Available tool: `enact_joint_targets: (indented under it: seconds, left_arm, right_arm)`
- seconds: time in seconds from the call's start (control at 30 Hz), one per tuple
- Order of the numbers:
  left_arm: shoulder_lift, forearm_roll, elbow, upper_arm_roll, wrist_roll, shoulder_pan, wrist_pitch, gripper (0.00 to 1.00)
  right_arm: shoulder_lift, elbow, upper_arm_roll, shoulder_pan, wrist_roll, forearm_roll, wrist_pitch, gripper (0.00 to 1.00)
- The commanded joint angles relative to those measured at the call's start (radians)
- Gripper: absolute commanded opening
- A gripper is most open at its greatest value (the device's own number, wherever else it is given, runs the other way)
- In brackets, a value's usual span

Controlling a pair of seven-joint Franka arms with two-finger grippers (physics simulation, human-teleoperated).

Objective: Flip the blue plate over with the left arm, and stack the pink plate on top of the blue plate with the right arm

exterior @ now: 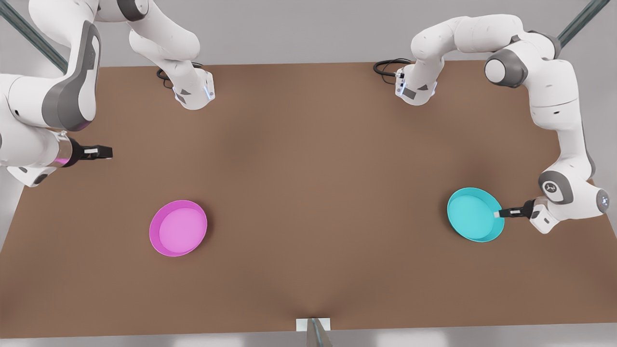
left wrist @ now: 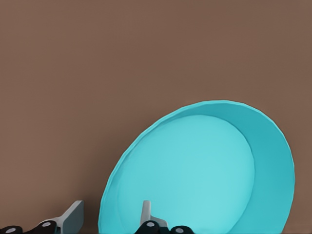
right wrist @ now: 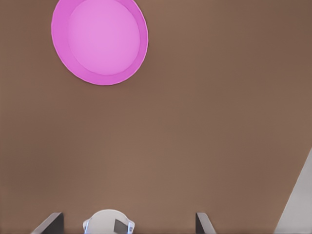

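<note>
My left gripper point(exterior: 499, 213) straddles the near rim of the round shallow turquoise plastic plate point(exterior: 473, 213), fingers apart, one inside, one outside. I judge the dish light, stiff and slick, so the rim is the hold. Right gripper point(exterior: 107, 153) waits, spread, well apart from the round magenta-pink plastic plate point(exterior: 178, 228). Plain brown tabletop point(exterior: 313, 159), ample room.
</note>
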Motion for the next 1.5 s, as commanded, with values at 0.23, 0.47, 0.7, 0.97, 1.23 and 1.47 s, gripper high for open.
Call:
enact_joint_targets:
  seconds: [0.23,0.47,0.7,0.97,1.23,1.47]
  left_arm:
    - [0.024,-0.007,0.0,0.0,0.138,-0.009,0.0,0.54]
    - [0.035,-0.005,0.002,-0.002,0.131,-0.014,0.002,0.51]
    - [0.041,-0.028,0.003,-0.003,0.091,-0.014,0.006,0.24]
    - [0.029,-0.02,0.013,-0.009,-0.101,-0.037,0.009,0.21]
    - [-0.215,0.214,0.04,0.043,-0.273,-0.284,-0.103,0.21]
    - [-0.367,0.612,0.267,0.086,-0.974,-0.741,-0.262,0.21]
  right_arm:
    - [0.003,0.0,0.0,0.001,-0.003,0.0,0.0,1.0]
    - [0.005,-0.001,0.0,0.01,0.0,-0.001,-0.008,1.0]
    - [0.013,-0.001,0.0,0.004,0.0,-0.001,-0.006,1.0]
    - [0.017,-0.001,0.0,0.001,0.0,0.0,-0.003,1.0]
    - [0.019,0.0,0.0,0.004,-0.003,-0.001,0.001,1.0]
    - [0.026,-0.001,-0.001,-0.007,-0.001,-0.001,0.001,1.0]
